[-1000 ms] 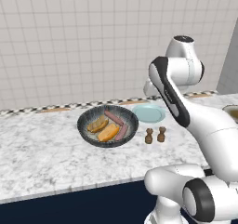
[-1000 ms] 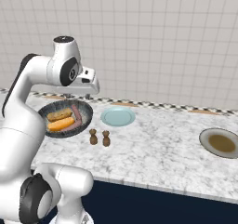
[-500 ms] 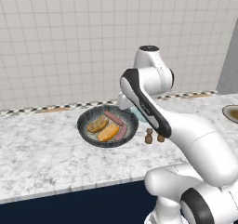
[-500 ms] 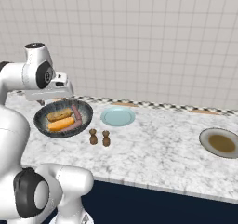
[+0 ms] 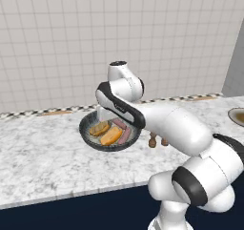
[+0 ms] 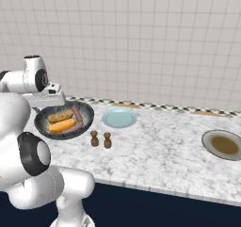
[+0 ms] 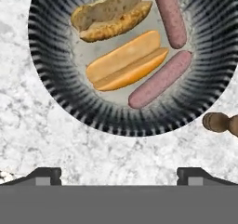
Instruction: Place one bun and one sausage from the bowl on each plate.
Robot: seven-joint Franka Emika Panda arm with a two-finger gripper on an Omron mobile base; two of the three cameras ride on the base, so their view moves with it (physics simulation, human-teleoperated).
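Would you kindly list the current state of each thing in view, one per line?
bowl: holds two buns and two sausages.
buns: both in the bowl, side by side.
sausages: both in the bowl.
blue plate: empty.
brown-rimmed plate: no food on it.
shakers: upright.
gripper: open, holding nothing.

From my screen, the arm hides the blue plate in the left base view; the bowl (image 7: 60, 97) is cut at the hand view's top.
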